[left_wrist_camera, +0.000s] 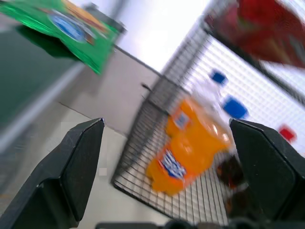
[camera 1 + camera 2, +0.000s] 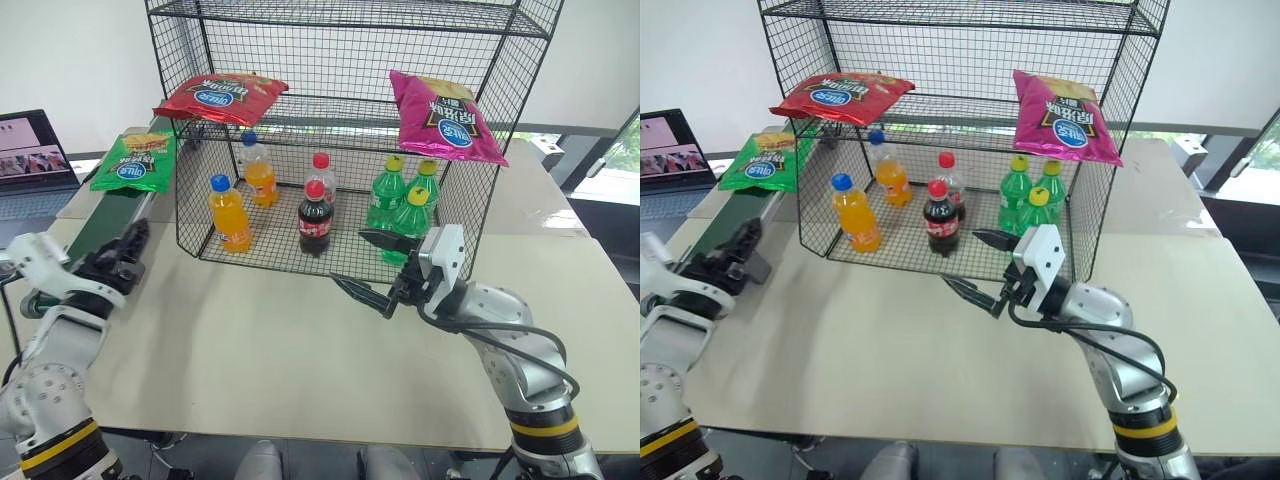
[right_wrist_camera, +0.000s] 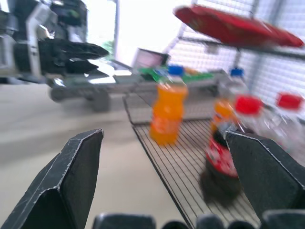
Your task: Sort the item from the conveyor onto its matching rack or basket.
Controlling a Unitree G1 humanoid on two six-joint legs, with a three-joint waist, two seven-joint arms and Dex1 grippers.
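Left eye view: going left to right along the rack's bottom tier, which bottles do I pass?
On the rack floor: two orange soda bottles, then the two red-capped cola bottles, then the green bottles with yellow caps at the right end.

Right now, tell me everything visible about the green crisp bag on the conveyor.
The green crisp bag is a shiny foil-looking pouch with a blue oval logo in the middle and yellow chips pictured at its far end. It looks sealed and puffed, lying flat with its printed face up on the dark green belt of the conveyor, near the far end. It sits just left of the rack, below the red bag's level. Neither gripper touches it.
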